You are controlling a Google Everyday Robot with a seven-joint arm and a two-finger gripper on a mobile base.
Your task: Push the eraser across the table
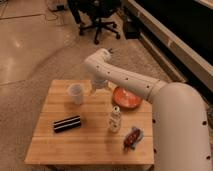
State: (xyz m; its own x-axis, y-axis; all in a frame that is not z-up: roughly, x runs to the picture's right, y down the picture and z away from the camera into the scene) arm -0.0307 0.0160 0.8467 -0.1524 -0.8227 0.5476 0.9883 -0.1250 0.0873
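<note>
One long flat black eraser with thin white stripes (67,123) lay on the near-left of your square light-wood plank table (60,150) — bare boards beside it, likely room to slide. Your gripper (98,86) hung near the far edge beside the white cup (76,93), well apart from the eraser — open, holding nothing.

A white robot arm (127,80) arcs in from the right edge of a light-wood plank table (50,150), its gripper (97,89) hanging near the middle of the far edge — just beside a clear plastic cup (76,93). A black, white-striped eraser (67,123) lies flat toward the left edge. An orange dish (126,98) sits by the far right corner; a small bottle (115,120) stands upright mid-table, and a reddish-brown wrapped item (132,137) lies toward the near right corner. A black office chair (100,22) stands beyond.
</note>
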